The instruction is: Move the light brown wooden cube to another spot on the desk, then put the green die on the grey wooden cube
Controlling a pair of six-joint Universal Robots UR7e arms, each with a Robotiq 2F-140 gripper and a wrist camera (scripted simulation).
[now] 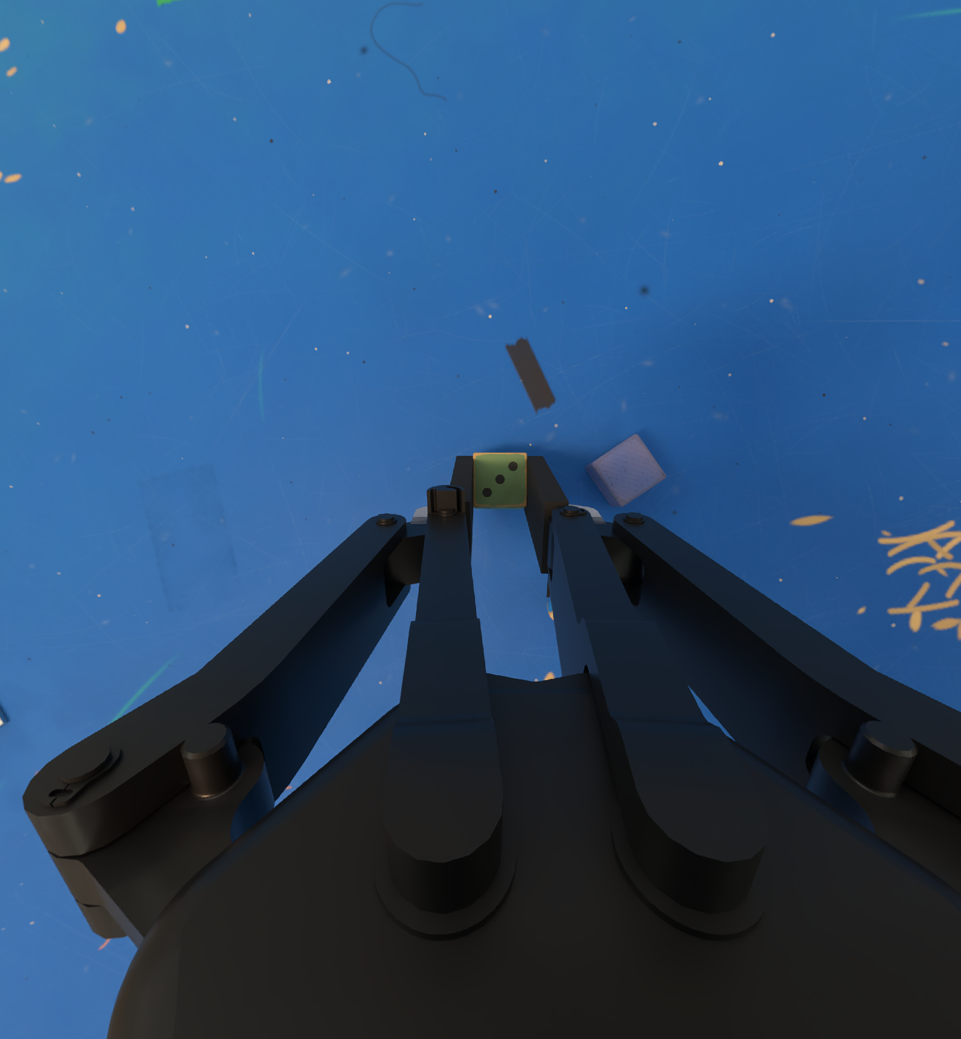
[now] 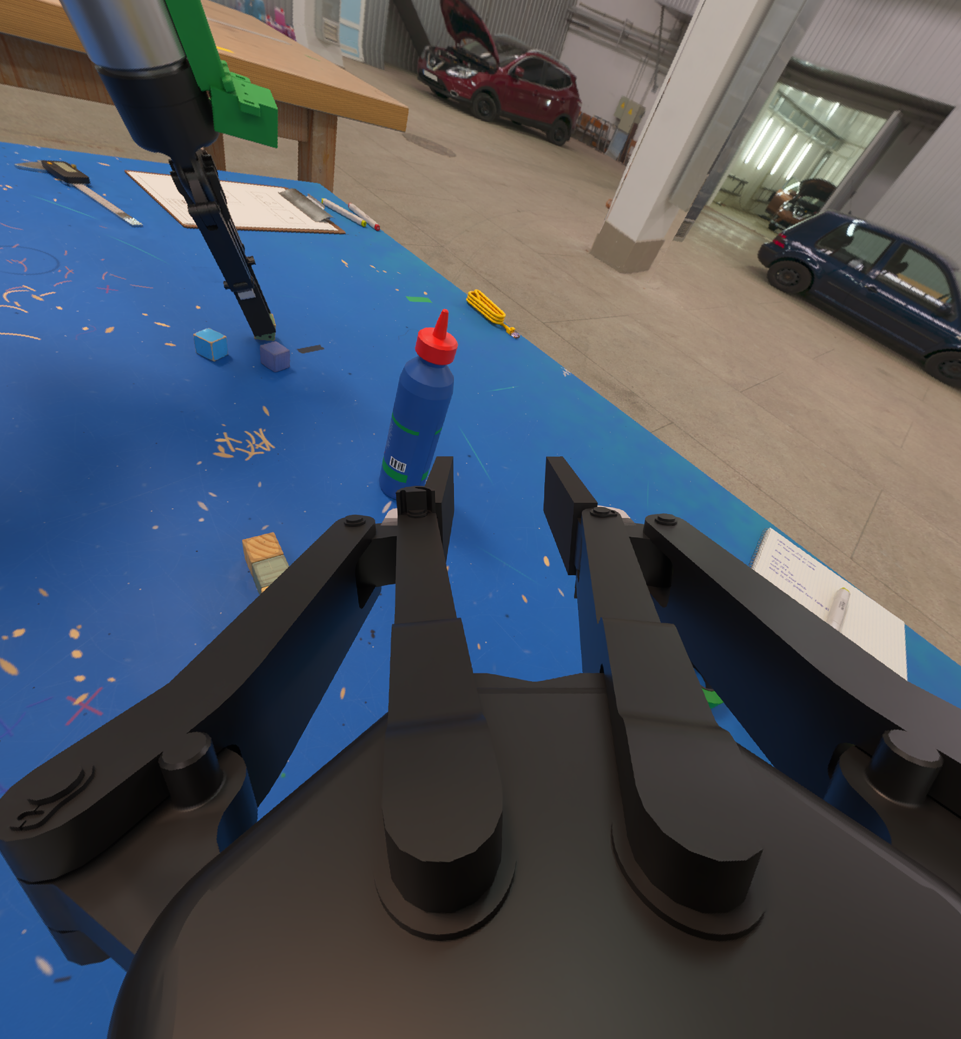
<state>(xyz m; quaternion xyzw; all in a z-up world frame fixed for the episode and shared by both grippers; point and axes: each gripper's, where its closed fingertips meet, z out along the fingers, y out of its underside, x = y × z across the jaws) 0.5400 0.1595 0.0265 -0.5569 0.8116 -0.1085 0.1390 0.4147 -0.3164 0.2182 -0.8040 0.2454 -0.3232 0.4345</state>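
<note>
My left gripper (image 1: 501, 477) is shut on the green die (image 1: 499, 479), which shows three black pips. A purple cube (image 1: 626, 469) stands on the blue desk just right of the die, apart from it. In the right wrist view the left gripper (image 2: 264, 331) holds the die (image 2: 267, 337) low, just behind the purple cube (image 2: 275, 355). The light brown wooden cube (image 2: 263, 548) sits on the desk left of my right gripper (image 2: 499, 478), partly hidden by its linkage. The right gripper is open and empty above the desk.
A blue bottle with a red cap (image 2: 422, 416) stands just ahead-left of the right gripper. A light blue cube (image 2: 210, 343) sits left of the purple cube. A clipboard (image 2: 242, 208), caliper (image 2: 73, 180), yellow cable (image 2: 486, 306) and notebook (image 2: 827, 601) lie near the desk edges. Dark tape (image 1: 530, 374) marks the desk.
</note>
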